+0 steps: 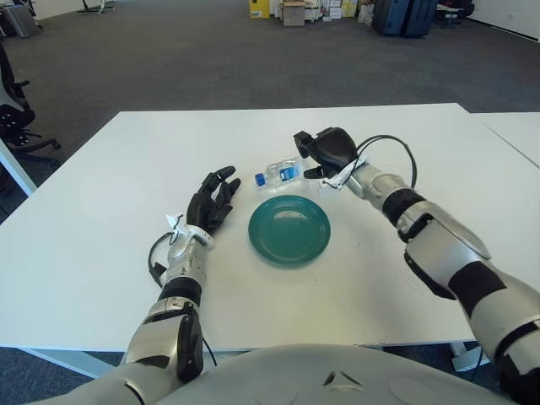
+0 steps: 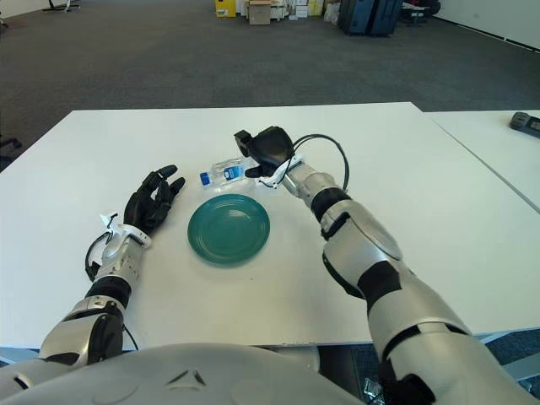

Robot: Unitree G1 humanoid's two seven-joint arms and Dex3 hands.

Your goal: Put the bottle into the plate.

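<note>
1. The green plate (image 1: 289, 229) sits on the white desk (image 1: 101, 211) and holds nothing.
2. The bottle (image 1: 277, 173) lies on its side on the desk just behind the plate, blue cap pointing left, outside the rim.
3. The right hand (image 1: 325, 152) hovers behind the plate and to its right, at the bottle's right end; its fingers (image 1: 302, 142) are loosely curled and grip nothing, and whether they touch the bottle cannot be told.
4. The left hand (image 1: 213, 200) shows left of the plate, fingers stretched out and holding nothing.
</note>
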